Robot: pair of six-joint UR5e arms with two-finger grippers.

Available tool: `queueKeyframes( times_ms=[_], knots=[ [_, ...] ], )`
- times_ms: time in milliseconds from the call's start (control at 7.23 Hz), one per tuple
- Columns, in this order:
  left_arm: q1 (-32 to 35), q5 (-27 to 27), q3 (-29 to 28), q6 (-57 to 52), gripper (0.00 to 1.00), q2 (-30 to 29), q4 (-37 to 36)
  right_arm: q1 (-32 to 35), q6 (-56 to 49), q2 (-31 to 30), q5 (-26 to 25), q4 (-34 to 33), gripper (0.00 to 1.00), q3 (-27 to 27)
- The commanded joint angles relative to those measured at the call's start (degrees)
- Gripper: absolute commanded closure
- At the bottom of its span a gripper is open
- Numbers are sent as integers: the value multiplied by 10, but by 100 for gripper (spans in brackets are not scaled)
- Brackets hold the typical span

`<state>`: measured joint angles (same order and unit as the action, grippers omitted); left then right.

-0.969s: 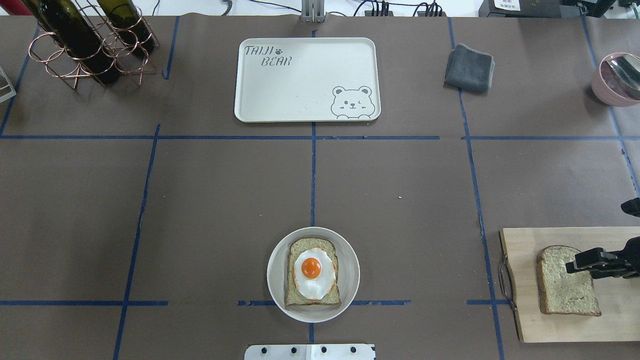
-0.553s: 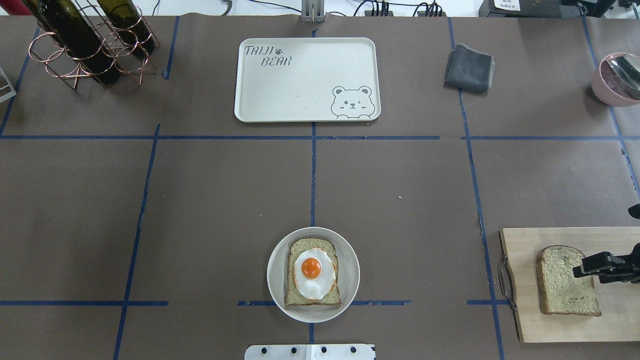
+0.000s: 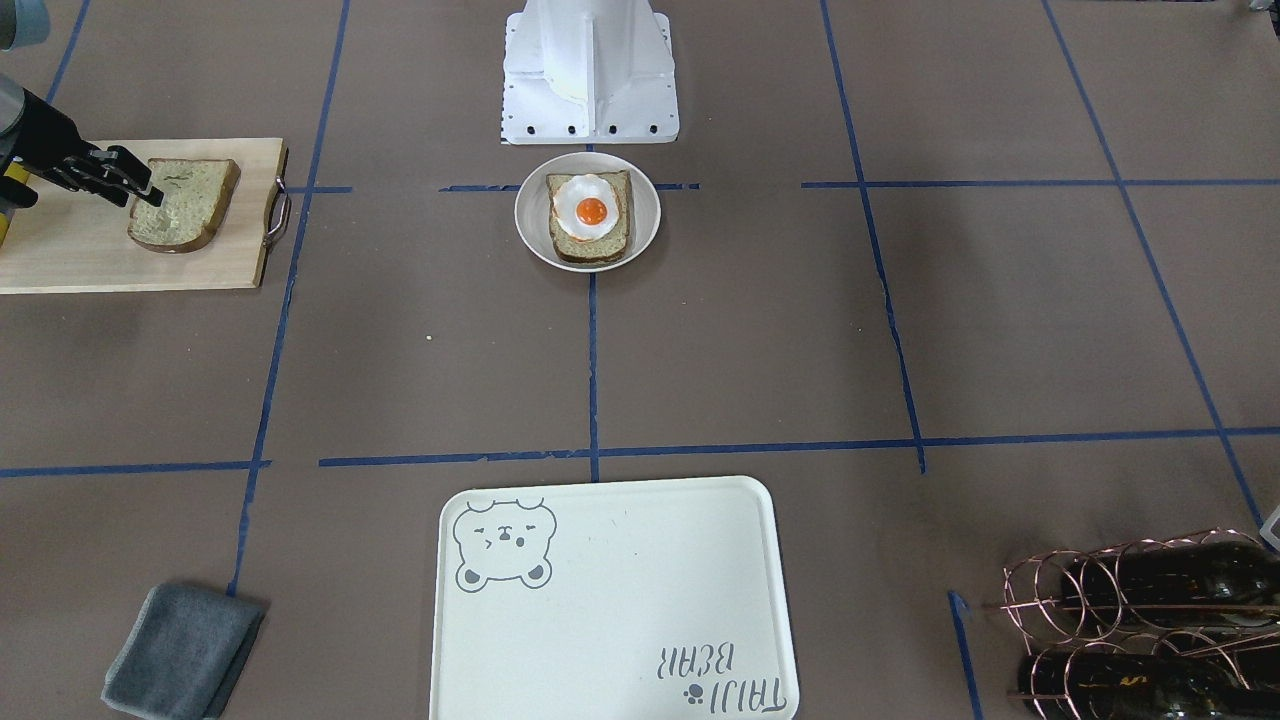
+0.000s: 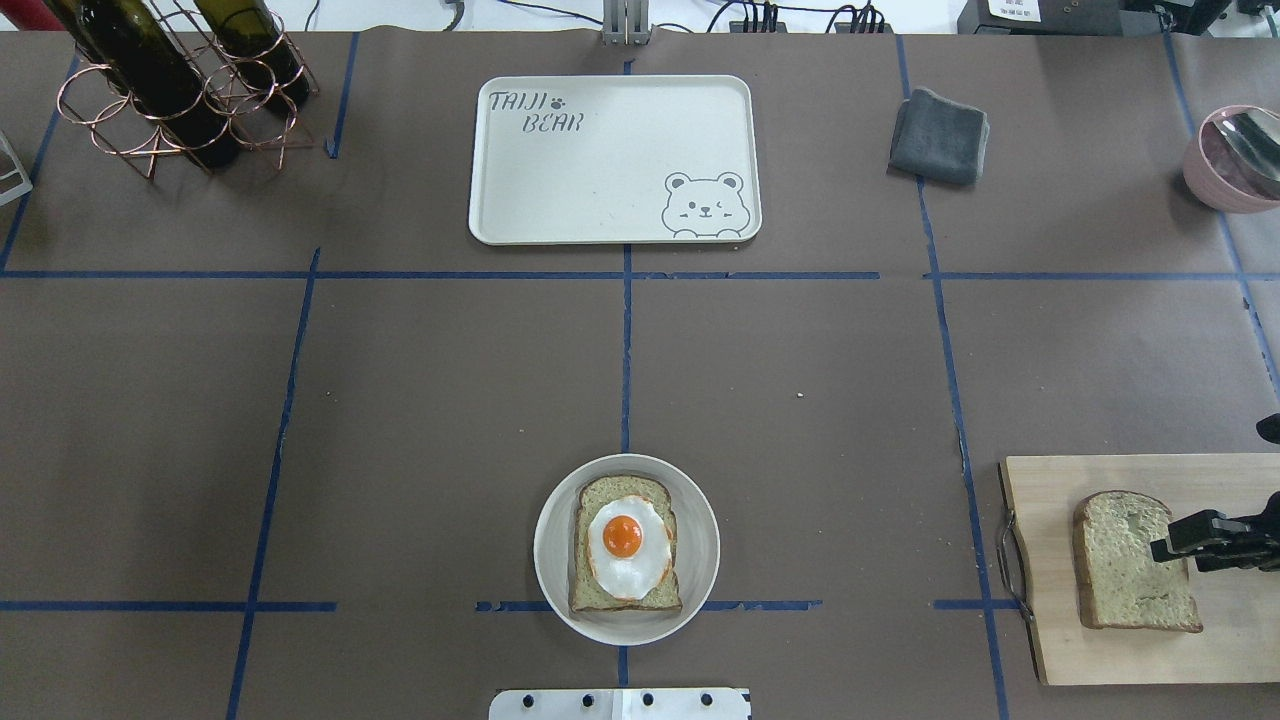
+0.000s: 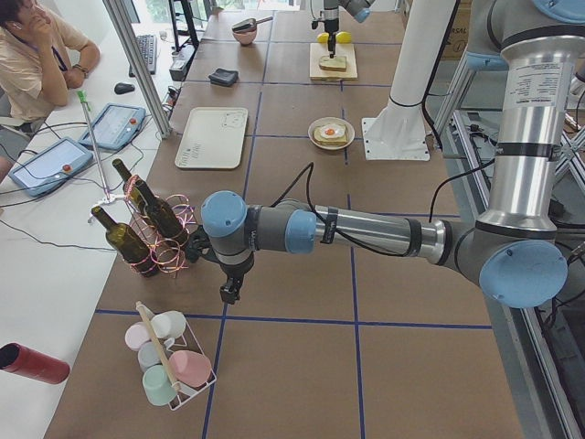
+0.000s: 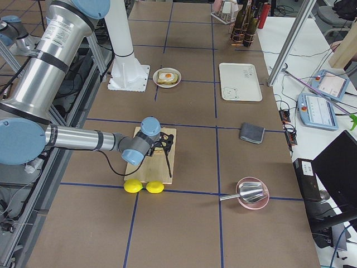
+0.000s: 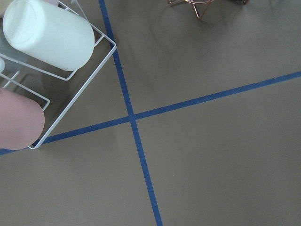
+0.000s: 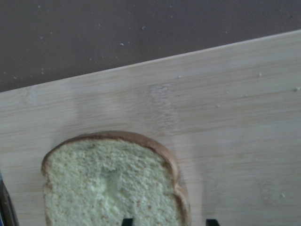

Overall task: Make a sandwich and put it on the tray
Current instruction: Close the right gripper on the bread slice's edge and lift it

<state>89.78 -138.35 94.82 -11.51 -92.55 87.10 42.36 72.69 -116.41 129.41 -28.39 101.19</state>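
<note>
A round white plate [image 4: 702, 520] near the front centre holds one bread slice [image 4: 602, 492] with a fried egg [image 4: 625, 545] on top. A second bread slice [image 4: 1120, 565] lies on the wooden cutting board [image 4: 1060, 645] at the right. My right gripper [image 4: 1165, 545] is open and low over that slice's right edge. In the right wrist view its fingertips [image 8: 127, 221] stand on either side of the crust. The cream bear tray [image 4: 600, 170] is empty at the back centre. My left gripper [image 5: 228, 293] shows only in the exterior left view, and I cannot tell whether it is open or shut.
A grey cloth [image 4: 938, 135] lies right of the tray. A copper rack with wine bottles [image 4: 170, 90] stands at the back left. A pink bowl with a spoon [image 4: 1235, 160] is at the far right. Two lemons [image 6: 144, 186] lie beside the board. A wire cup rack [image 7: 47, 56] is by the left arm.
My right gripper has drawn back to the right across the loose slice, toward its right edge. The bread, plate and tray have not moved.
</note>
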Motion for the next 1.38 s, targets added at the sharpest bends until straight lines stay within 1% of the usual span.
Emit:
queueKeyframes(
  times_ms=[0, 138, 277, 415, 692, 969, 1107, 1245],
  knots=[
    [0, 0, 1, 0, 0, 0, 0, -2, 0, 3, 0, 0, 58, -10],
    [0, 0, 0, 0, 0, 0, -1, -2, 0, 4, 0, 0, 66, -10],
    [0, 0, 1, 0, 0, 1, -1, -2, 0, 5, 0, 0, 90, -10],
    [0, 0, 1, 0, 0, 1, -1, -2, 0, 6, 1, 0, 100, -9],
    [0, 0, 3, 0, 0, 1, -1, 0, 0, 6, 1, 0, 100, 5],
    [1, 0, 5, 1, 0, 3, -1, 1, 4, 4, 6, 3, 100, 36],
    [1, -7, 8, 1, 0, 8, -1, 3, 28, 7, 15, 2, 100, 72],
    [1, -26, 7, 1, 0, 8, -1, 1, 83, 41, 25, 3, 100, 100]
  ],
)
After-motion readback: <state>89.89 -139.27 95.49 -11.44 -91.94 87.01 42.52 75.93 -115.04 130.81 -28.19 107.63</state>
